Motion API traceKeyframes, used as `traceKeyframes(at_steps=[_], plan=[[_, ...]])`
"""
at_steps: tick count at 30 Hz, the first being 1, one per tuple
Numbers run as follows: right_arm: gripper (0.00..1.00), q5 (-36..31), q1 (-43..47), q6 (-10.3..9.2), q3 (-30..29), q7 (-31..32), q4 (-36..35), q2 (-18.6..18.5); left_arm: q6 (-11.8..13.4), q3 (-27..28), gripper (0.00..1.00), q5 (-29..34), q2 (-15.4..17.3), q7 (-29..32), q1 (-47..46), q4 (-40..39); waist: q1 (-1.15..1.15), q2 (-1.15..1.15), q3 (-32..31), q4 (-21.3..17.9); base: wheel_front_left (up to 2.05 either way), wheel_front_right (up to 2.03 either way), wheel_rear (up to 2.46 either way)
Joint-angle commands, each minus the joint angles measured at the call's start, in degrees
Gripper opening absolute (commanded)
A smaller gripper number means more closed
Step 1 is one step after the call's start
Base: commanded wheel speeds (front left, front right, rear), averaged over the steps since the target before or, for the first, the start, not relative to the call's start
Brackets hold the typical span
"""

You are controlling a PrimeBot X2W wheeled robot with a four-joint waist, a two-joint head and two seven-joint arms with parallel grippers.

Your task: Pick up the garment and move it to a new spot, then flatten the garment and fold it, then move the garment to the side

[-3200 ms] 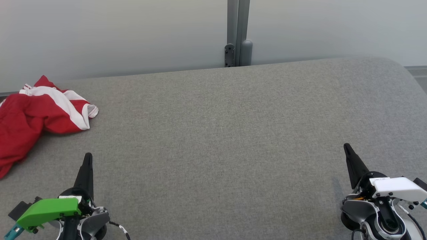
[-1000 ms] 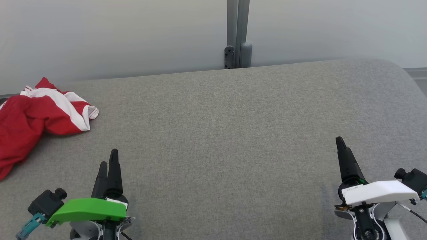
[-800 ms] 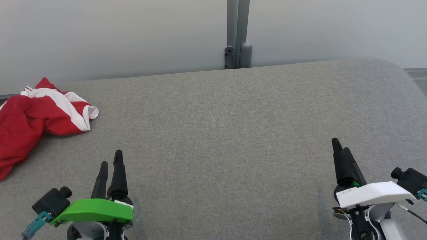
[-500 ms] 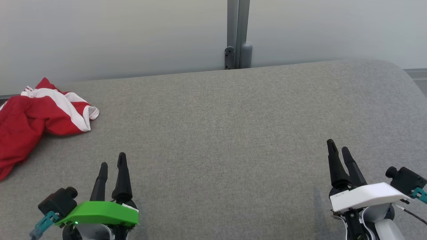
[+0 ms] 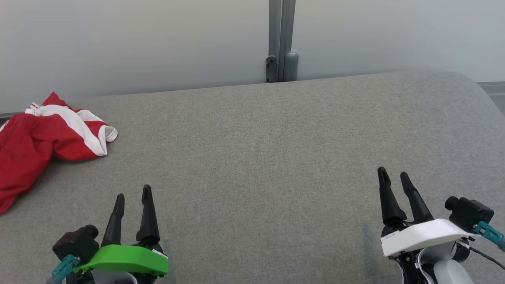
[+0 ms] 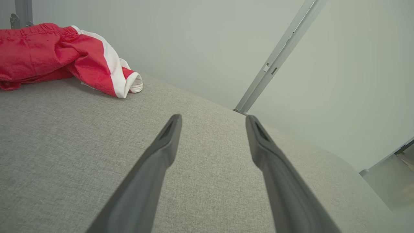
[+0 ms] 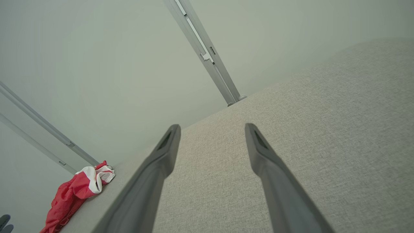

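The garment [image 5: 37,138] is red with white stripes and lies crumpled at the far left of the grey table [image 5: 268,157]; part of it runs off the head view's left edge. It also shows as the garment [image 6: 61,61] in the left wrist view's upper left and as a small red heap, the garment [image 7: 77,194], low on the left in the right wrist view. My left gripper [image 5: 132,193] hovers open near the front left, well short of the cloth. At the front right my right gripper [image 5: 393,176] stands open and holds nothing.
A pale wall with a grey upright post [image 5: 281,39] runs behind the table's far edge. The table's right end is rounded [image 5: 469,83]. Grey fabric stretches bare between the two grippers.
Both wrists have rolled, so each gripper's two fingers now show apart side by side. The left gripper slid slightly right and toward the front, the right one left. The garment lies as before.
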Motion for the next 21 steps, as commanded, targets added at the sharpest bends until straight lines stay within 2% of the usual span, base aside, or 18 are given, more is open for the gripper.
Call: traceKeyframes(at_steps=[1,21], plan=[[1.0,-1.83,0.36,0.04,0.16,-0.68,-0.48,-0.38,0.26,-0.02,1.0,1.76,0.4,-0.69,0.22,-0.8,0.0,0.0,-0.03,0.02,0.0,0.0,0.0],[1.0,-13.32,0.61,0.04,1.47,-3.36,-1.07,-0.48,0.61,-0.96,1.0,12.36,0.5,-3.36,1.32,-0.31,0.0,0.0,-0.01,0.08,0.0,0.0,0.0]])
